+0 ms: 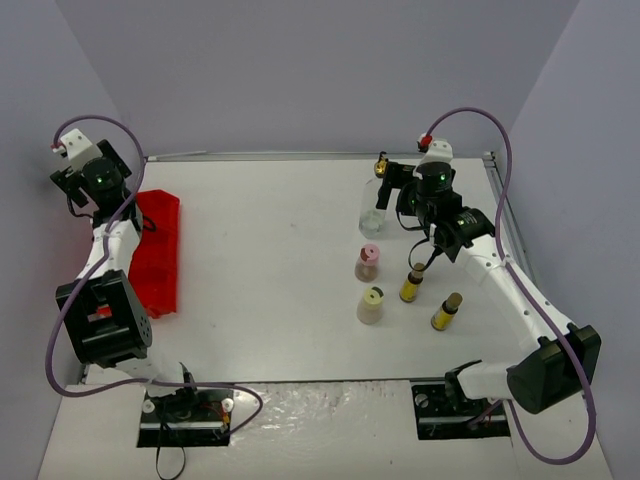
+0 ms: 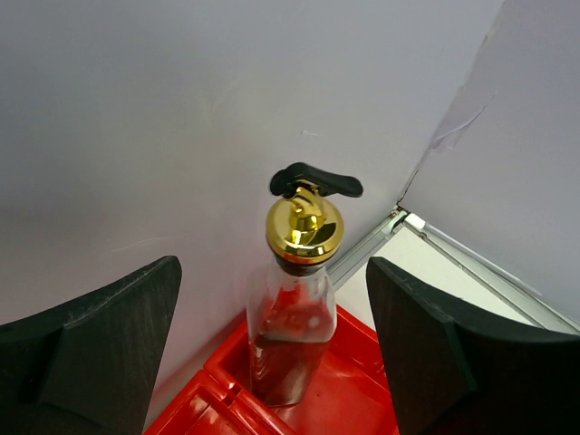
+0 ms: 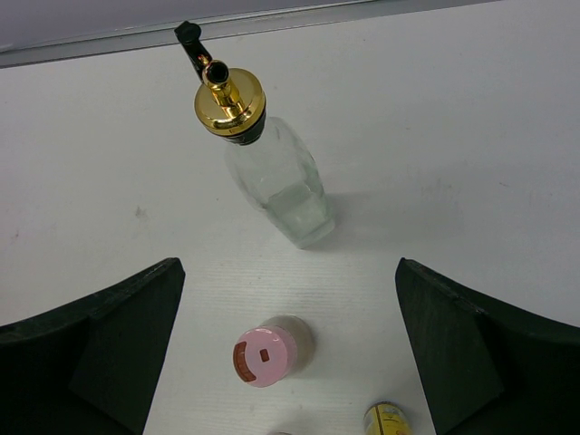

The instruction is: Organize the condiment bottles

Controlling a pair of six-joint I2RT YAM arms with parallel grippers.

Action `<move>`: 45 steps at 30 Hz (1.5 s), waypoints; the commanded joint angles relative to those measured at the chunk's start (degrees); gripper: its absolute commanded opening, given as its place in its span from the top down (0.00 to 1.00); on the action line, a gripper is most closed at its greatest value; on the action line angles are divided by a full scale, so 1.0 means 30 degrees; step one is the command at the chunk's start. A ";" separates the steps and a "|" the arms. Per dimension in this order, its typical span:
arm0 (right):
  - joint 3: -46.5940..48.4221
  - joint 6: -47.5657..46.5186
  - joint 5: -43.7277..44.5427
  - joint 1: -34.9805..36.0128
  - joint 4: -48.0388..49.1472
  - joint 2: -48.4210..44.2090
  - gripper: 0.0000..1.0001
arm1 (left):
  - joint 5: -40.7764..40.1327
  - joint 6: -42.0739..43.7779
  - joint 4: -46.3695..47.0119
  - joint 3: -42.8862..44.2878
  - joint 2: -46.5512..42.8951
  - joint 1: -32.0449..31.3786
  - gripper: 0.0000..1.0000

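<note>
Left gripper [image 2: 272,299] spread wide at the table [image 1: 270,250] edge over the red tray [image 2: 353,362], where I see one clear bottle [image 2: 288,335] standing between the fingers [image 2: 100,335], untouched. Right gripper [image 3: 288,272], also spread, hangs above the second clear bottle [image 3: 276,177]; pink-cap bottle [image 3: 265,355], yellow-cap bottle [image 1: 371,304] and two slim bottles [image 1: 411,285] [image 1: 446,311] stand nearer me

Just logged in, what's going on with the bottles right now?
One clear gold-spouted bottle stands in the red tray at the left. The left hand is open and facing it, not gripping. The right hand, also open, hovers above the other clear bottle on the table. The pink-capped bottle, the yellow-capped bottle and two slim brown-capped bottles stand on the table near the right arm, not yet in the tray.
</note>
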 commanded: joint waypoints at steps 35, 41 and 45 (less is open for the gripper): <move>0.3177 0.0757 0.3522 -0.0297 -0.2359 -0.2318 0.00 | 0.3427 -0.1944 -0.8028 0.4492 -0.2176 -1.5508 0.16; 0.3920 0.0878 0.4397 -0.2155 -0.3390 -0.2347 0.00 | 0.4926 -0.0700 -0.8277 0.8773 0.2663 -1.7363 0.13; 0.3981 0.1112 0.4171 -0.3067 -0.3574 -0.2466 0.00 | 0.6166 -0.0568 -0.8095 1.1093 0.4813 -1.7870 0.12</move>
